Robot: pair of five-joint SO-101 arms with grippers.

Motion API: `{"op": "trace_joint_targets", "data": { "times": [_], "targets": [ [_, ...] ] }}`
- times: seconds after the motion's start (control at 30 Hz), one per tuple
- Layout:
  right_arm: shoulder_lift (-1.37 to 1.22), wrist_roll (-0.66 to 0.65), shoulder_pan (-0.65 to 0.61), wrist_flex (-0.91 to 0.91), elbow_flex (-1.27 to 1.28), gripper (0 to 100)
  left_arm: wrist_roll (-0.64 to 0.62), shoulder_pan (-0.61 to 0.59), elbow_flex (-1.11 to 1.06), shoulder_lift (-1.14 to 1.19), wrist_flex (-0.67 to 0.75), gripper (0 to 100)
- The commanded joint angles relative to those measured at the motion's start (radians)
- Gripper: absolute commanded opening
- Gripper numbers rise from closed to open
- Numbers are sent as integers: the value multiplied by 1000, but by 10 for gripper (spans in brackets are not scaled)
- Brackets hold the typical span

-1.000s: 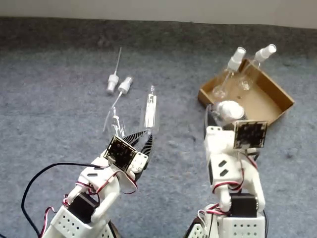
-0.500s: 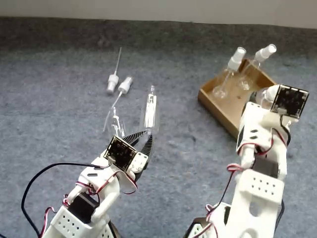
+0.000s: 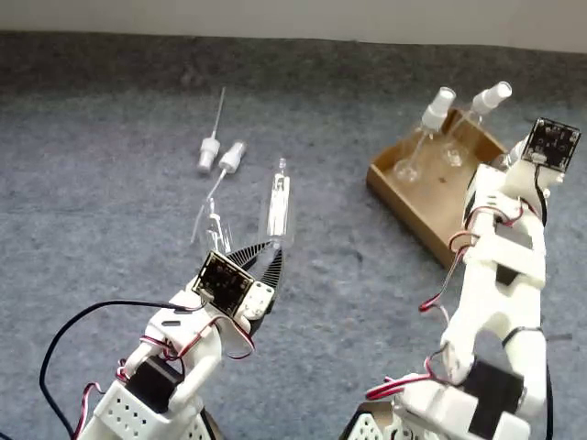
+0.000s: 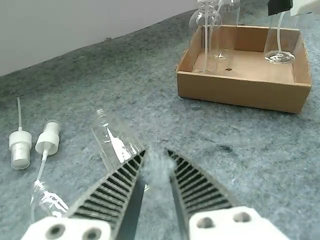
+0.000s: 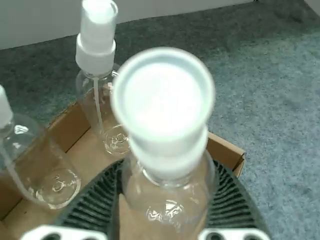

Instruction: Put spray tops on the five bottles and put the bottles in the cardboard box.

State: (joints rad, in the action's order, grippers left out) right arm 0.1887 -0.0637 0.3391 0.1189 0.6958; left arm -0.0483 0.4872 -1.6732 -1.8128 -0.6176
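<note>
The capped bottle (image 5: 162, 150) looks clear, light, hard and slick, probably brittle. The right arm's jaws pinch its round body just below the spray top (image 5: 160, 95), over the cardboard box (image 5: 227, 147); a gentle squeeze should suffice. The left arm's jaws stand spread and empty above the bench (image 4: 260, 160), near an uncapped bottle (image 4: 112, 142).

right claw (image 5: 167, 177) (with bottle (image 5: 161, 115)), moved over box (image 5: 228, 150)
</note>
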Motion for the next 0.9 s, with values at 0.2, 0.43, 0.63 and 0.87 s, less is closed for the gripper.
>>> {"op": "trace_joint_targets", "data": {
  "times": [0.2,0.43,0.63,0.87],
  "targets": [
    [-193,-2,13,-30,-271,84,11,-13,-21,-12,-3,7],
    [-314,0,13,-30,-371,84,11,-13,-21,-12,-3,7],
    [-375,0,13,-31,-404,84,12,-13,-21,-12,-3,7],
    [-384,-9,10,-30,-403,115,12,-13,-21,-12,-3,7]
  ]
}}
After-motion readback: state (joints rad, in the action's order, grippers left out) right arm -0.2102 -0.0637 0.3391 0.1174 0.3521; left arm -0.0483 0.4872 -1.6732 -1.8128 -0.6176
